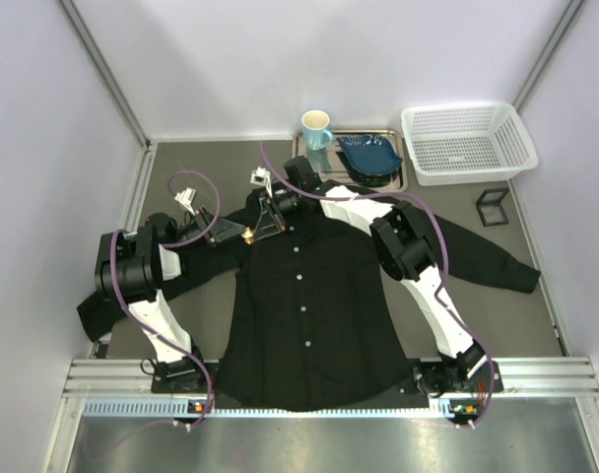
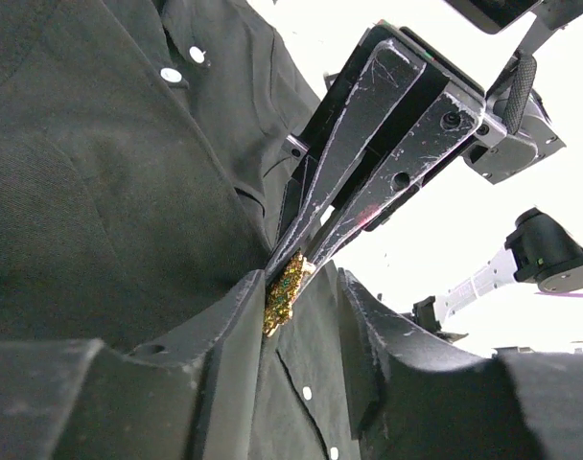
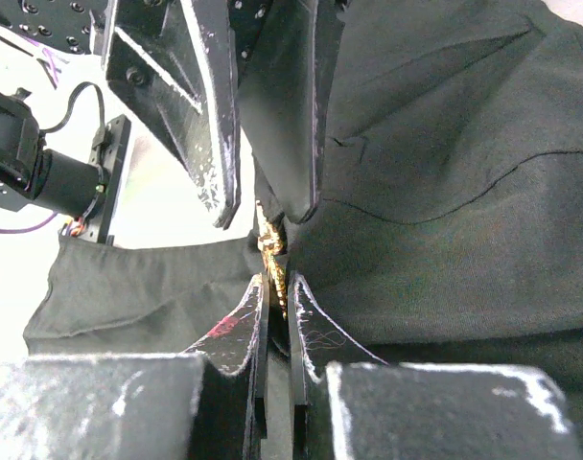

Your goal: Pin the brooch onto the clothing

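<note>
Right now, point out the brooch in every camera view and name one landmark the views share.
Top external: the brooch is a gold speck, upper centre-left, just left of the collar.
Left wrist: the brooch sits lower centre, at the tips of the right gripper.
Right wrist: the brooch is at centre, just above the right gripper's own fingertips.
Shared landmark: the black shirt around it.

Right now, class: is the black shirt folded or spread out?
Spread out: the shirt lies front up, sleeves stretched to both sides, button row visible.
</note>
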Available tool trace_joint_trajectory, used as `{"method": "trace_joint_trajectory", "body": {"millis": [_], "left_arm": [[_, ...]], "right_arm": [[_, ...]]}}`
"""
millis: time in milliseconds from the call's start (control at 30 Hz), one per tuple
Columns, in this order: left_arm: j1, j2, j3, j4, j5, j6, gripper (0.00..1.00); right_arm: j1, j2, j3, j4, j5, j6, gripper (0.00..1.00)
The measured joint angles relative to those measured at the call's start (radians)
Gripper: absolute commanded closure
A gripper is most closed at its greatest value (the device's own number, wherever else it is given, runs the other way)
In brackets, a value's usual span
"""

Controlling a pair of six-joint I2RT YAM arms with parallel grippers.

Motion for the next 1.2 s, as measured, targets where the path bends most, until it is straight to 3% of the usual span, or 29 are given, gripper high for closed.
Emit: {"method": "trace_joint_trajectory", "body": {"millis": [200, 400, 667, 933, 1200], "left_arm": [[0.009, -0.009, 0.000, -0.003, 0.001, 0.009, 0.75], [0.009, -0.011, 0.000, -0.034, 0.005, 0.048, 0.79], [0.009, -0.056, -0.006, -0.110, 0.018, 0.125, 0.99], [0.009, -0.081, -0.006, -0.153, 0.027, 0.176, 1.00], [0.009, -0.107, -0.021, -0.197, 0.018, 0.220, 1.00]], "right_arm": [[0.000, 0.000, 0.000, 0.000, -0.005, -0.003, 1.00], [-0.002, 0.000, 0.000, 0.000, -0.011, 0.002, 1.00], [-0.003, 0.000, 0.000, 0.000, -0.029, 0.025, 1.00], [-0.011, 0.000, -0.003, 0.010, -0.042, 0.096, 1.00], [-0.020, 0.000, -0.087, 0.204, -0.087, 0.285, 1.00]]}}
